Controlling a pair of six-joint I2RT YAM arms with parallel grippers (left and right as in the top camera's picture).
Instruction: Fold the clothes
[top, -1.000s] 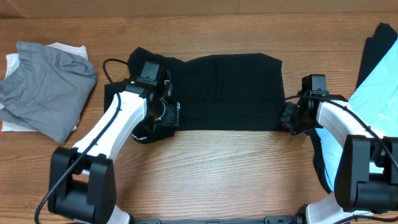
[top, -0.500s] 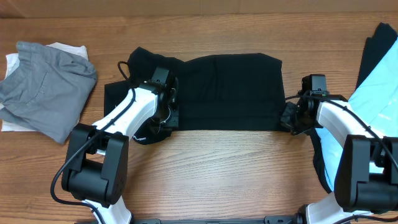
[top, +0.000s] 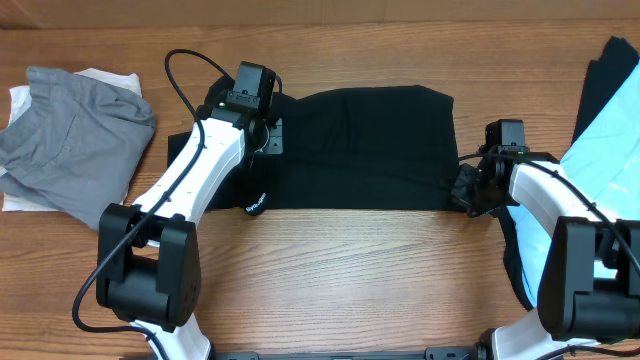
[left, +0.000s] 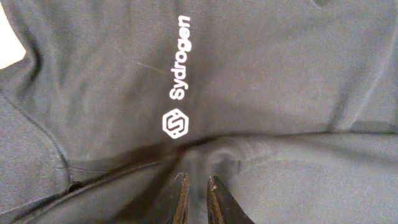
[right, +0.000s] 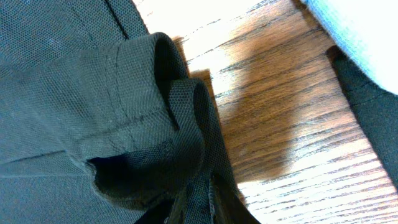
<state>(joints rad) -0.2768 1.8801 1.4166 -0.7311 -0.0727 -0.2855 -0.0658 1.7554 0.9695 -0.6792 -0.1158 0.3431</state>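
The clothes being handled are a black T-shirt (top: 370, 150) lying flat across the middle of the table. Its white logo text (left: 177, 93) shows in the left wrist view and at the shirt's near left corner (top: 252, 207) from overhead. My left gripper (top: 268, 140) sits over the shirt's left part, jaws nearly together with a raised fold of black fabric between them (left: 198, 182). My right gripper (top: 468, 190) is at the shirt's right edge, shut on bunched black fabric (right: 199, 199) of the rolled sleeve (right: 155, 106).
A grey garment (top: 70, 150) lies crumpled on a white one (top: 105, 80) at the far left. A light blue garment (top: 605, 170) and another black one (top: 605, 80) lie at the right edge. Bare wooden table (top: 350, 270) runs along the front.
My left gripper closed on the shirt's left side and moved toward the far edge, dragging the fabric with it. The right arm has not moved.
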